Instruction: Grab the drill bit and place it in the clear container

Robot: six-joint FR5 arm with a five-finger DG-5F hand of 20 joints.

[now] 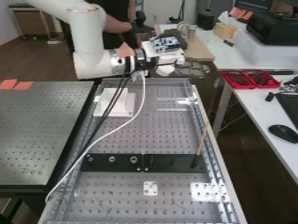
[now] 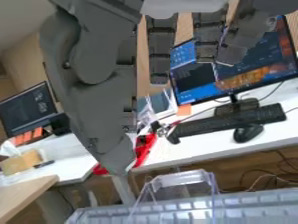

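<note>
"So, high view: where's the hand (image 1: pixel 191 69)?"
"Over the perforated tabletop's (image 1: pixel 166 131) far right corner, loosely extended."
"And that slim brown stick (image 1: pixel 202 142)?"
"Leaning by the right edge, its foot at a black plate (image 1: pixel 174 163). Whether it's the drill bit, I can't tell."
"Wrist view?"
"Fingers released, pointing nearly level. Beyond them, the clear container (image 2: pixel 189 176) sits on the tabletop."

Brown floor (image 1: pixel 40 62), white desk (image 1: pixel 256 107), pale wall (image 1: pixel 8 25)
</note>
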